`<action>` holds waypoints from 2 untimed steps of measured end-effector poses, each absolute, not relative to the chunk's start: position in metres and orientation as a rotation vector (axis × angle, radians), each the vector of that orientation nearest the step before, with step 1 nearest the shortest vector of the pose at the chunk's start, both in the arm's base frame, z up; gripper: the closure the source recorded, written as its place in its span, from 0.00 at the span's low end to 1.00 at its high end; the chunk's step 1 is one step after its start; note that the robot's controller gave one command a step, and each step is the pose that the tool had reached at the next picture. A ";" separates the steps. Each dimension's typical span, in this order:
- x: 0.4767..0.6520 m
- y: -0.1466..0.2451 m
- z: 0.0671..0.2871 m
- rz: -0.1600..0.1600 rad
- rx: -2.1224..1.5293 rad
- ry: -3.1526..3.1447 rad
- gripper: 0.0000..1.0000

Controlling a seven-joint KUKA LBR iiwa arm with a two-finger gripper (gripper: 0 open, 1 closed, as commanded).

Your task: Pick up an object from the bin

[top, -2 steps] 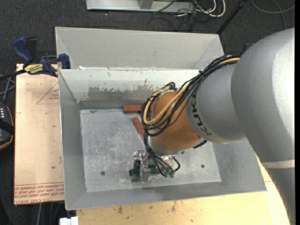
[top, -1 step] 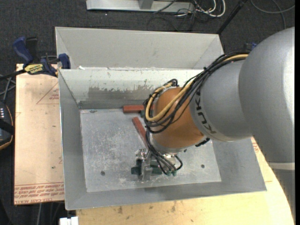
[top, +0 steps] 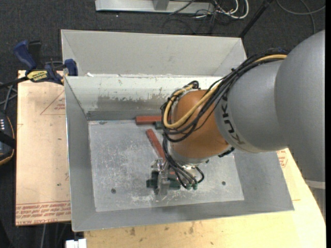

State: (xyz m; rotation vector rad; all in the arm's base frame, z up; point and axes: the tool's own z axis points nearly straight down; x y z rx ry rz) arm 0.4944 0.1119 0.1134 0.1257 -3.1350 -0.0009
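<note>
Red-brown stick slanted on scuffed bin floor; gripper near its front end, grip unreadable; dark carpet around.

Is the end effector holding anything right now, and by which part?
Cannot tell. The end effector is down near the grey metal bin's floor; the two reddish-brown flat sticks lie behind it.
</note>
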 end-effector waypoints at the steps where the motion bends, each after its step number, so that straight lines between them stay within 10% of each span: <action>1: 0.495 0.112 0.127 -0.002 0.126 -3.139 1.00; 2: 0.494 0.112 0.146 -0.001 0.126 -3.137 1.00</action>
